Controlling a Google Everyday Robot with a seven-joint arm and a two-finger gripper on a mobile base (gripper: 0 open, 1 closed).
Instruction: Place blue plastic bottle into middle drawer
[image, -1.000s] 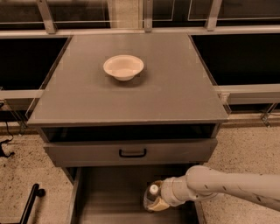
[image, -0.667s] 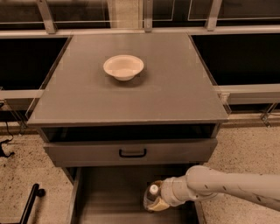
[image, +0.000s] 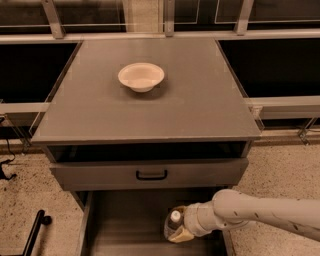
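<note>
The blue plastic bottle (image: 173, 220) stands upright with its white cap on top, inside the pulled-out middle drawer (image: 125, 225), towards its right side. My gripper (image: 180, 231) reaches in from the right on a pale arm, and its tan fingers (image: 181, 236) are open around the bottle's body. The lower part of the bottle is hidden by the fingers.
Above the middle drawer is a drawer with a grey front and black handle (image: 151, 174), slightly open. A shallow white bowl (image: 141, 76) sits on the grey cabinet top (image: 200, 100). A black bar (image: 34, 233) lies on the speckled floor at the left.
</note>
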